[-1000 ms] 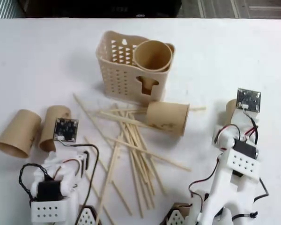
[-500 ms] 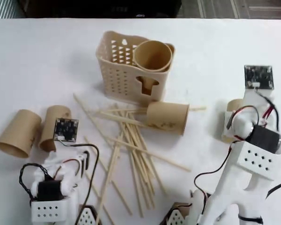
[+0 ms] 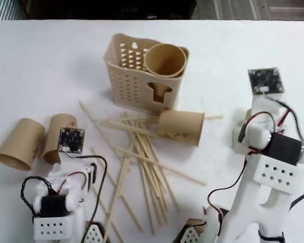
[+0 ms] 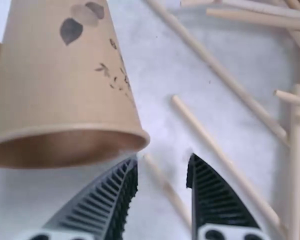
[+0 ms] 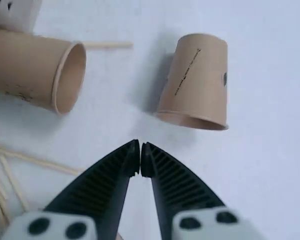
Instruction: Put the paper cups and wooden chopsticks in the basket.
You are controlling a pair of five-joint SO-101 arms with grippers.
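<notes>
**A:** Where does the right end effector (image 5: 140, 150) stand?

**B:** Its two black fingers are pressed together and hold nothing, above the white surface (image 5: 270, 150). Straight ahead of the tips, near but not touching, the small cup (image 5: 195, 82) lies on its side. Its mouth is turned toward the fingers and its base points away, so its long axis runs nearly in line with the reach.

**A:** And the basket (image 3: 126, 76)?

**B:** It stands upright toward the far side of the surface with the nested cup (image 3: 164, 59) already inside. The fallen cup (image 3: 181, 126) lies on its side just in front of it, next to the scattered chopsticks (image 3: 142, 162).

**A:** The left arm?

**B:** The left end effector (image 4: 162, 167) is spread apart, low over the surface. A single chopstick (image 4: 167, 192) lies between its fingers, and the leaf-printed cup (image 4: 65, 85) is just beside one finger, rim toward it.

**A:** So what does the next move need?

**B:** By my reading, the right fingers must part first. With the mouth facing them, pinching the rim wall looks the natural grip.
</notes>
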